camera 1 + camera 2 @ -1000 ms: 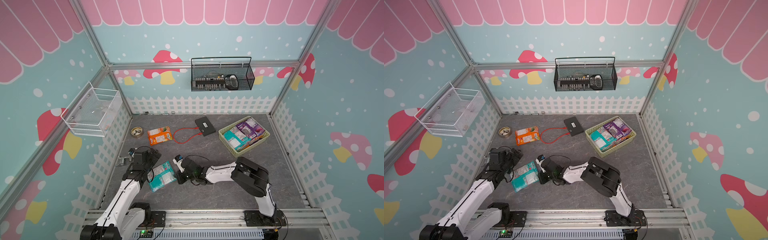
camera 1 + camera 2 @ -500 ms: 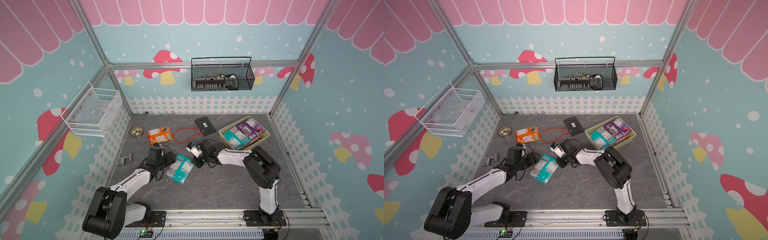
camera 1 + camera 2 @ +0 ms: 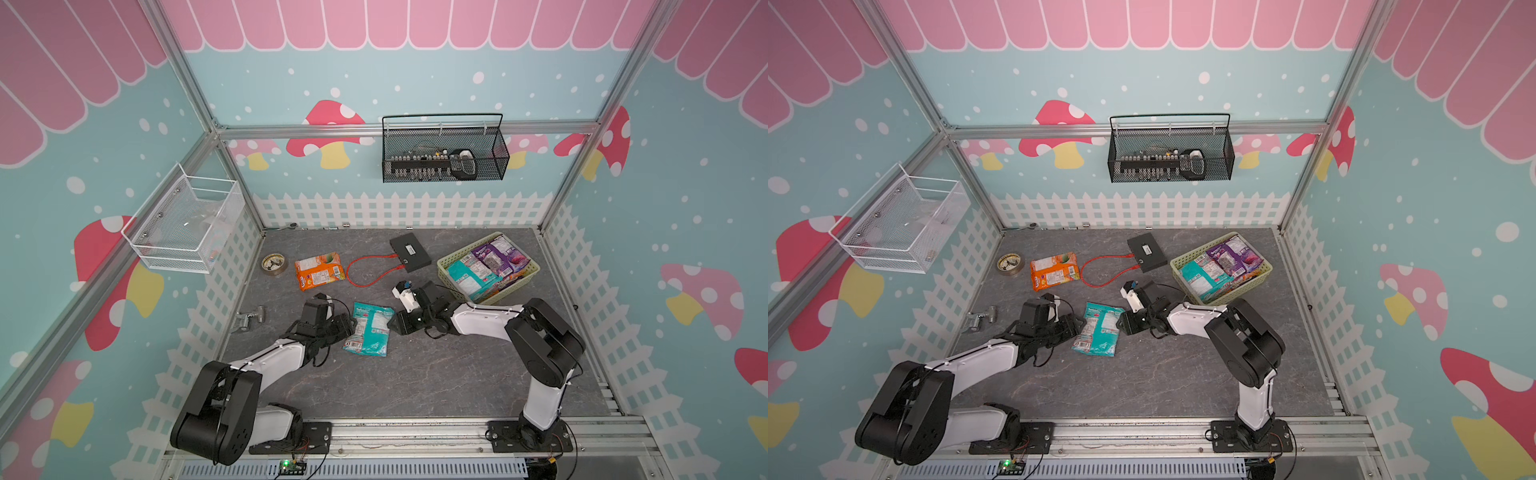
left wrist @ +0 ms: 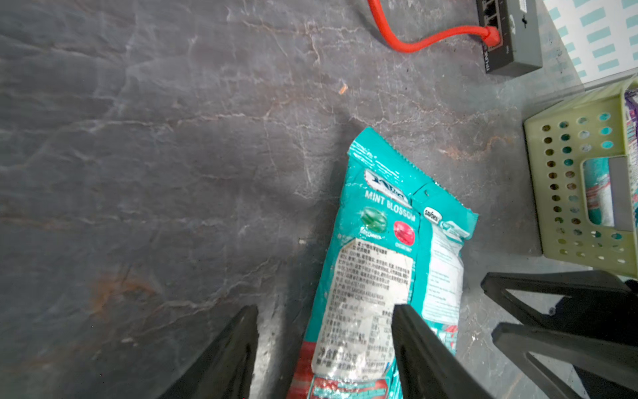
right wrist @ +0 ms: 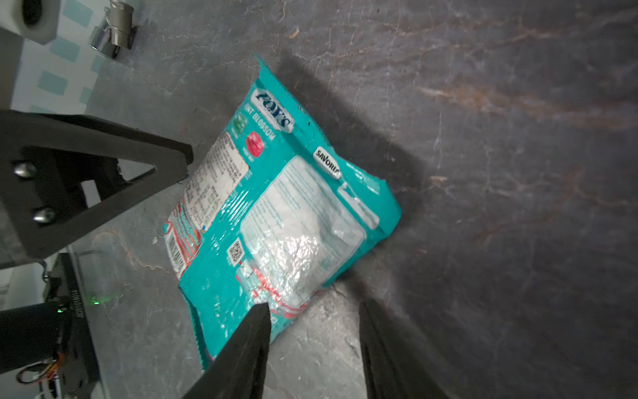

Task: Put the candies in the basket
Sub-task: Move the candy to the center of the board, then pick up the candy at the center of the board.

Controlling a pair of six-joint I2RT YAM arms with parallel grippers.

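Both top views looked steeply down from high above the front rail [image 3: 415, 428], sharing the whole counter [image 3: 415, 386]. Each wrist camera sat low and close, sighting past the left pincer [image 4: 324, 307] or right pincer [image 5: 315, 304]; both caught the teal bag [image 4: 386, 248] mid-frame.

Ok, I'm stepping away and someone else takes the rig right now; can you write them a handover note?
The left gripper is open, one finger over the teal candy bag, nothing held.
The right gripper is open at that bag's other end, nothing held.
The teal candy bag lies flat on the table between the arms; the orange bag lies further back.
Done: a purple bag and others sit in the basket.
Left: the teal and orange ones.
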